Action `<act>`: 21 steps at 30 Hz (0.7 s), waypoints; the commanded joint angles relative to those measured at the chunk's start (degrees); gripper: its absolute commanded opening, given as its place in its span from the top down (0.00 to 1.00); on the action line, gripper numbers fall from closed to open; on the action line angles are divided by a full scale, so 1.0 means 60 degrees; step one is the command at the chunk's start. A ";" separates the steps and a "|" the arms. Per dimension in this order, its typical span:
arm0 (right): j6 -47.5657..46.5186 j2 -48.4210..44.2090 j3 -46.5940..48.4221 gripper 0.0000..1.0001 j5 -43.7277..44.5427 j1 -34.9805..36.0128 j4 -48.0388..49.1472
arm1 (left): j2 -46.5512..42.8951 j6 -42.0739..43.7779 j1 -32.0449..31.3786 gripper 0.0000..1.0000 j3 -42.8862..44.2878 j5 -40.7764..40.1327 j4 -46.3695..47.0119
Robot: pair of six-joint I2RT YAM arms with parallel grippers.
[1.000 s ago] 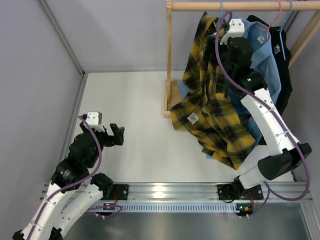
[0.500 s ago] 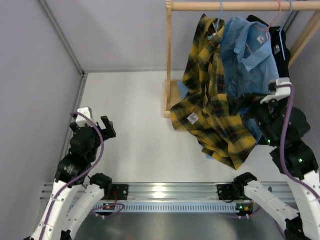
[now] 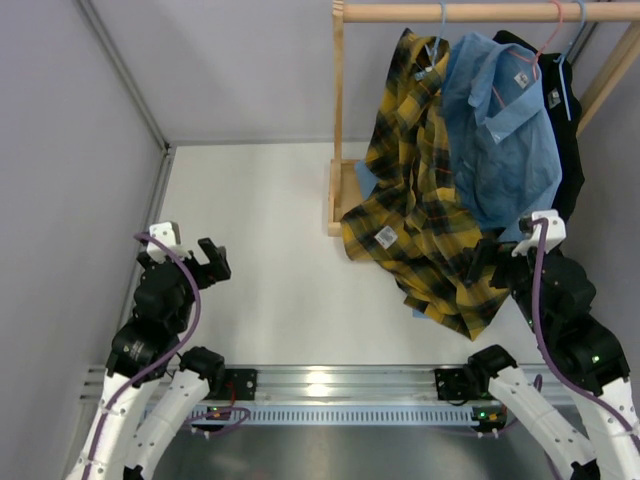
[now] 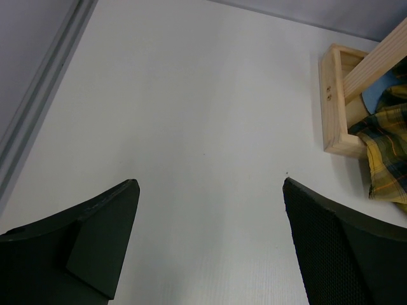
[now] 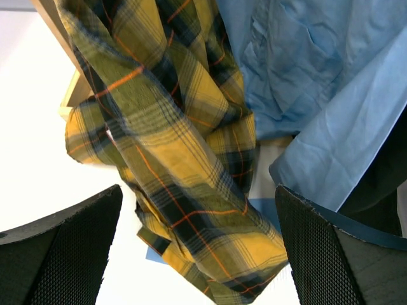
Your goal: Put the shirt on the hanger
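Dropping away from the wooden rail (image 3: 480, 11) where it was reaching a second ago, the right gripper (image 3: 487, 266) is now hanging low, below the rail and close to its own base, with its jaws spread wide and nothing between them; in the wrist view the right gripper (image 5: 198, 216) is merely facing the plaid folds, not touching them. Over on the far side from the rail, the left gripper (image 3: 213, 258) is also standing released and empty above the bare table (image 3: 260, 220), having drawn a little nearer its base. Both are sitting clear, probably because the cloth no longer needs holding. Further out, the shirt (image 3: 420, 200) is hanging at the left end of the rail on the hanger (image 3: 440, 22), whose slim hook is looping over the rail while the rest is lying hidden under the collar. It is draping unevenly, its lower part trailing onto the table below the rail, with the white label (image 3: 385, 236) facing up. Next along the rail, the light-blue shirt (image 3: 505, 130) is hanging on a pink-red hanger (image 3: 548, 28), and a black garment (image 3: 568, 120) is hanging beyond it. By my reading, the task is looking essentially complete.
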 commanded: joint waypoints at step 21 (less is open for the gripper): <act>0.0293 -0.0568 -0.0695 0.01 0.1009 -0.0098 0.0332 | -0.0567 0.0026 0.0039 0.02 -0.0226 0.0758 0.0434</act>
